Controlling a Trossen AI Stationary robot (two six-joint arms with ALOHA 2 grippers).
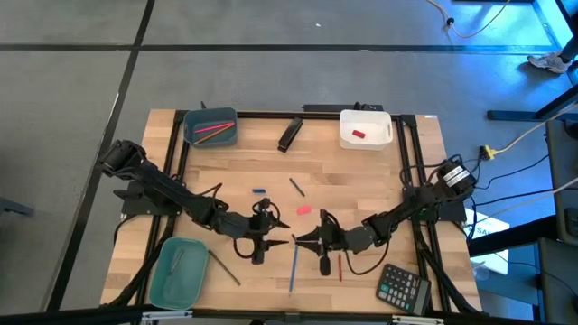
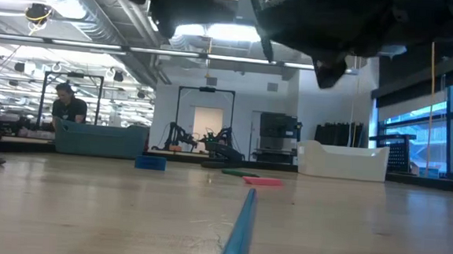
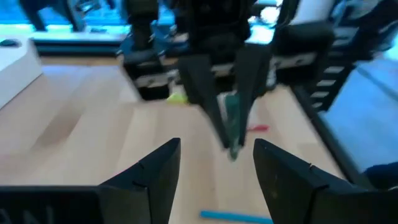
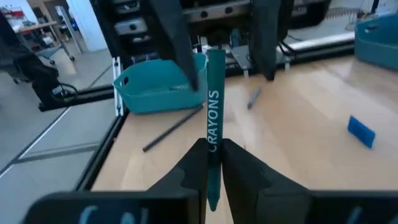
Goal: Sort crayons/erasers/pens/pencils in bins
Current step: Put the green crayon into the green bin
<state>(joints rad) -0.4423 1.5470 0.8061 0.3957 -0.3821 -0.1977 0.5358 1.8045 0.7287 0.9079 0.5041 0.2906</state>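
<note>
Midair over the middle of the table, the right gripper [image 4: 213, 163] has its fingers clamped on 1 teal crayon [image 4: 214, 106]. Facing it, the left gripper [image 3: 216, 168] stands with fingers apart. Light, stiff, waxy and probably snappable, the crayon is best pinched mid-shaft.

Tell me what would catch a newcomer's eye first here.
The two grippers meeting mid-table: the right gripper is shut on a teal crayon, facing the open left gripper. Next, the long blue pencil lying just below them, and the teal bin at the table's front left.
</note>
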